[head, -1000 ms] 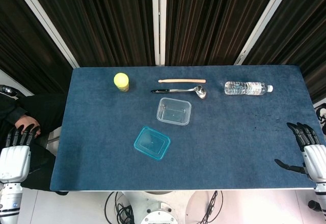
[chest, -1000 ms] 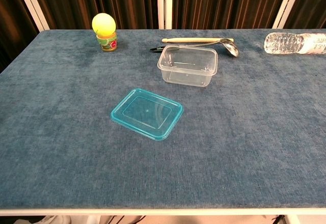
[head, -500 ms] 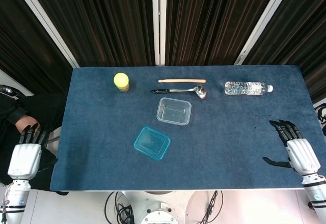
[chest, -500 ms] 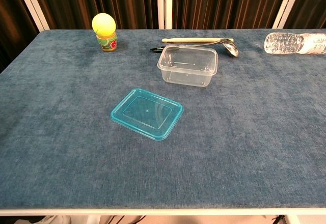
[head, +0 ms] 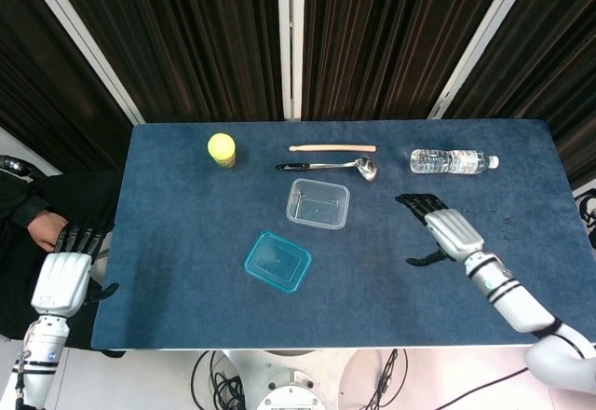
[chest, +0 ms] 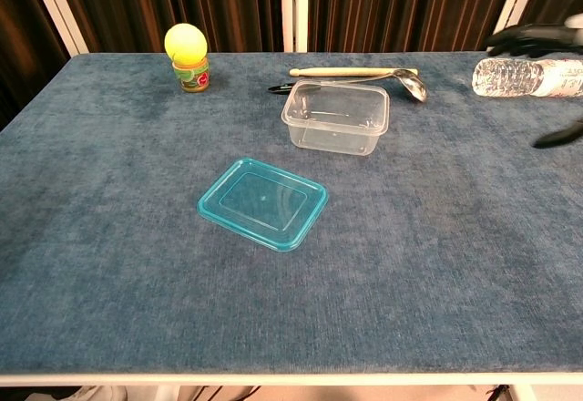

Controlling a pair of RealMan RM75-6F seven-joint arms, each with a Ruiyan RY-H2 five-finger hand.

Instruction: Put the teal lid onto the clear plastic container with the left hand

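The teal lid (head: 277, 261) (chest: 263, 202) lies flat on the blue table, just in front and to the left of the clear plastic container (head: 318, 203) (chest: 336, 117), which stands open and empty. My left hand (head: 63, 275) hangs open beside the table's left edge, far from the lid, with nothing in it. My right hand (head: 443, 226) hovers open over the table to the right of the container, fingers spread; in the chest view only its dark fingertips (chest: 526, 36) show at the right edge.
A yellow-capped jar (head: 222, 149) stands at the back left. A wooden stick (head: 332, 148) and a metal ladle (head: 335, 166) lie behind the container. A water bottle (head: 453, 160) lies on its side at the back right. A person's hand (head: 42, 231) shows at the left.
My right hand has swung in from the table's right edge to over the table near the container. The left hand has shifted slightly toward the table. Lid and container have not moved.
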